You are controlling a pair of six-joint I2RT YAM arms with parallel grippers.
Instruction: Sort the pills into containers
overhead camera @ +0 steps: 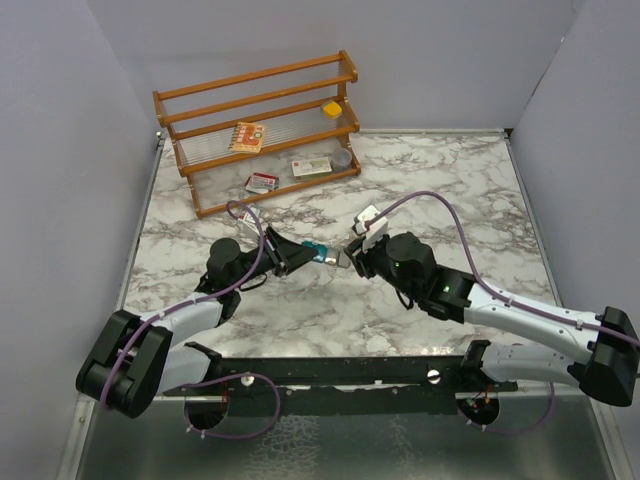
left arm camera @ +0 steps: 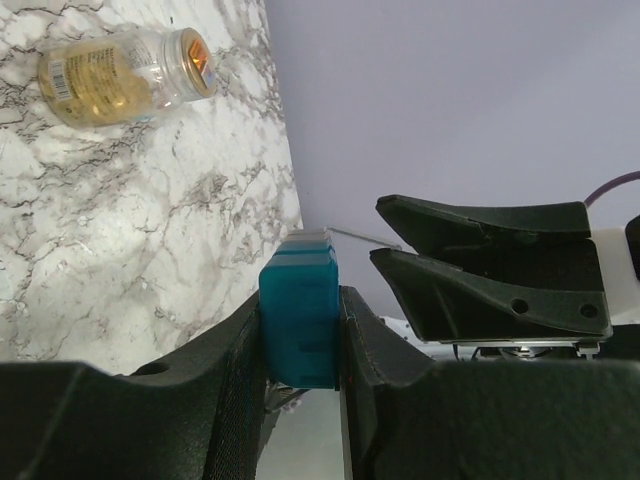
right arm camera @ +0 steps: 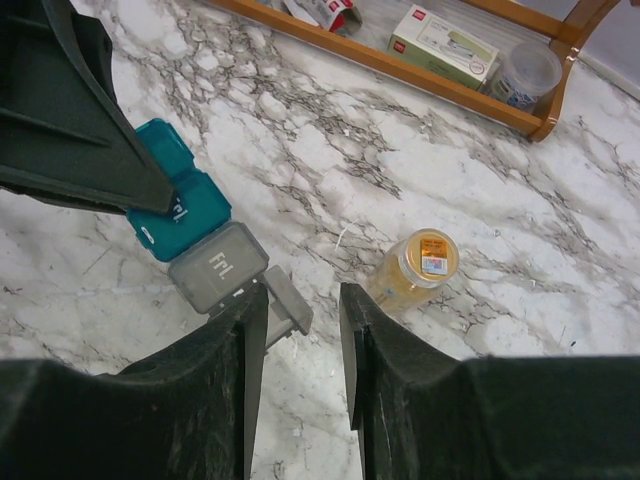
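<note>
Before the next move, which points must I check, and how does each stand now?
1. Left hand clamps the teal end of the container strip: ok.
2. Right hand closed on the grey end flap: not ok, a gap shows.
3. Pill bottle upright: not ok, it lies on the marble table.
4. Bottle opened: cannot tell.
5. Pills in compartments: cannot tell.

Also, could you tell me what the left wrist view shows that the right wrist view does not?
Only the left wrist view: the bare wall, and a close look at the left gripper pinching the pill box by its teal end. Only the right wrist view: the wooden rack with a packet and a small tub, and the box's grey compartment with an open flap beside it. Both: the pill bottle lying on the marble table, and the box's teal end.
</note>
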